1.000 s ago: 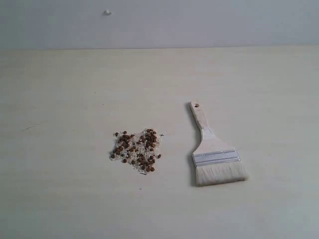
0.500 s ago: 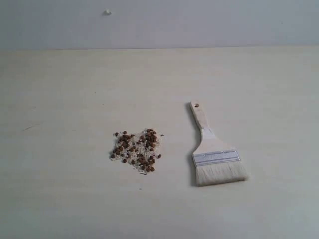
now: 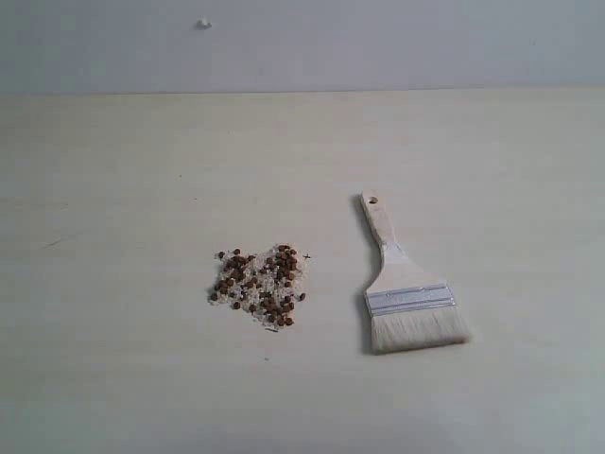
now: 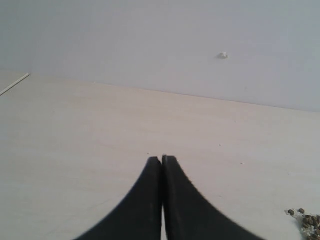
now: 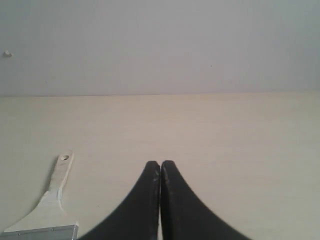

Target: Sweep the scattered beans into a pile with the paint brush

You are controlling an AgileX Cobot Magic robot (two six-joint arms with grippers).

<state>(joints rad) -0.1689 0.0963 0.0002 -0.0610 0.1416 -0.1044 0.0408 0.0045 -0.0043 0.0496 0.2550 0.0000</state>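
Wrist views crop the paint brush (image 5: 56,187) and, seemingly, most beans (image 4: 309,220).

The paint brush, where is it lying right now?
In the exterior view the paint brush lies flat on the table, right of centre, apart from the beans on its left, with its bristles toward the camera and its handle pointing away.

A pale table (image 3: 113,170) carries beans (image 3: 257,286) among whitish grains and, near them, a paint brush (image 3: 405,288).

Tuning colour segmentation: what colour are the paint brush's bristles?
Pale cream, on the wide flat wooden-handled paint brush; best in the exterior view.
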